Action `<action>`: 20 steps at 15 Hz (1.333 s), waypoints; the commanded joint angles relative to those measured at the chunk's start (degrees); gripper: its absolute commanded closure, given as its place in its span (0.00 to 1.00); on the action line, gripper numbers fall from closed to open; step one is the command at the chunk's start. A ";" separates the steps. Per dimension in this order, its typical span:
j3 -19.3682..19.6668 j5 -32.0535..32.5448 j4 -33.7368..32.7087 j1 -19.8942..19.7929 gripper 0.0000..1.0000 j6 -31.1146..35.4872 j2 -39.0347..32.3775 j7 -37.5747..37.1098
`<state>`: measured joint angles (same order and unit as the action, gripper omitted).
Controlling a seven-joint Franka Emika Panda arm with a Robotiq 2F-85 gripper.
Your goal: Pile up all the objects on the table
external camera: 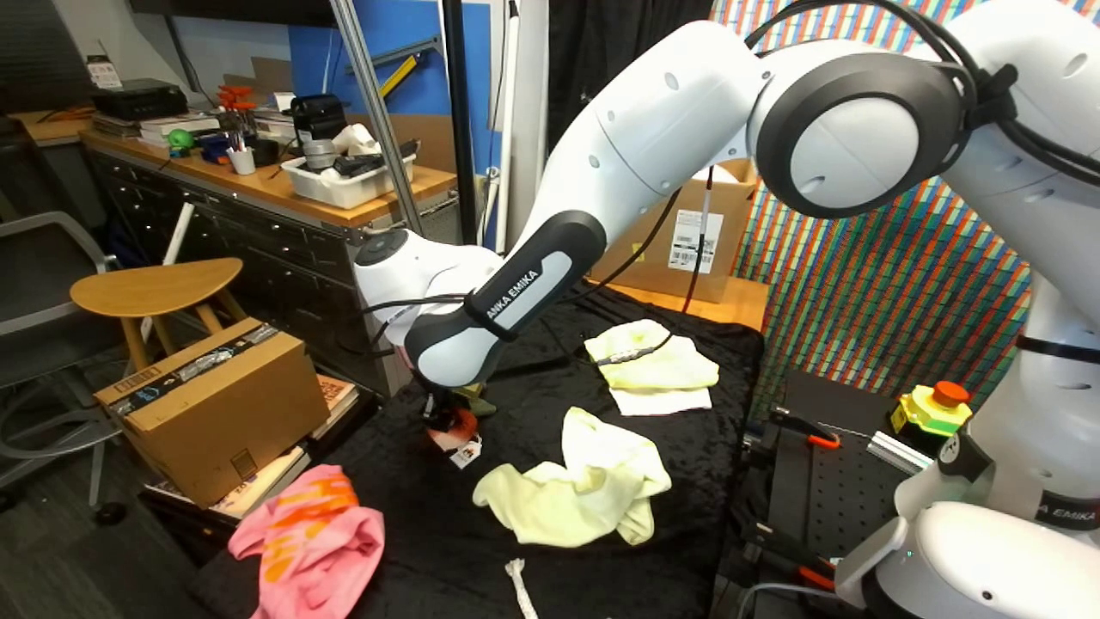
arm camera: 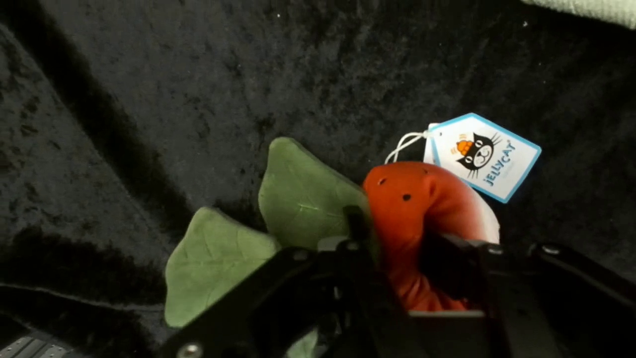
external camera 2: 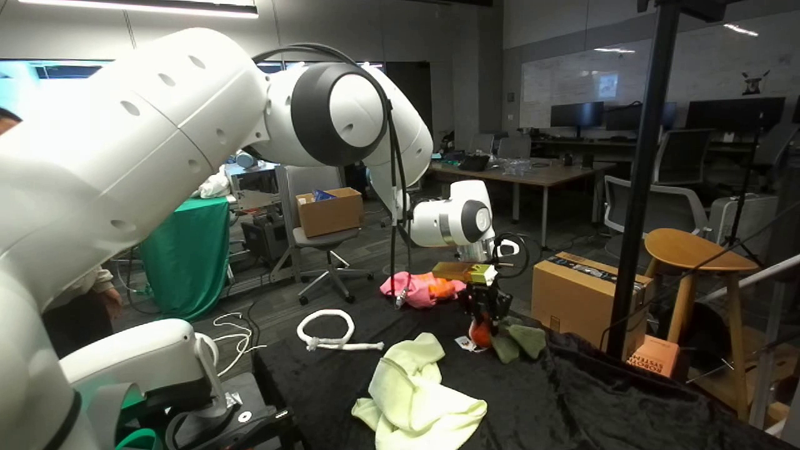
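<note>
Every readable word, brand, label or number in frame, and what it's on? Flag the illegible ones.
"JELLYCAT": hang tag of the red plush toy; faint line beneath unreadable.
"ANKA EMIKA": arm nameplate; first letter not visible.
"A EMIKA": base band; start not visible.
"ROBOT SYSTEM": orange book; ending unclear.
Too small or blurred: shipping label, print on the taped cardboard box, whiteboard marks.
No legible numbers.

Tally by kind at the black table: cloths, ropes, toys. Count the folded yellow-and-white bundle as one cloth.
Cloths: 3 (pale yellow cloth, pink-orange cloth, yellow-and-white bundle)
Ropes: 1 (white rope)
Toys: 1 (red toy)
Total: 5
</note>
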<state>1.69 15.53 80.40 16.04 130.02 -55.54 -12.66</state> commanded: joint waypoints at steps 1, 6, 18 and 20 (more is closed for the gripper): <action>-0.03 -0.67 -0.95 -0.84 0.93 -3.42 0.30 2.86; -0.39 -0.49 3.23 -2.74 0.91 -2.36 3.81 6.19; 0.60 -0.45 15.16 -7.55 0.91 -1.22 13.36 8.77; 1.15 -0.48 17.34 -8.87 0.91 -0.98 14.48 8.44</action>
<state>2.36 15.53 91.80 8.98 127.60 -45.45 -4.99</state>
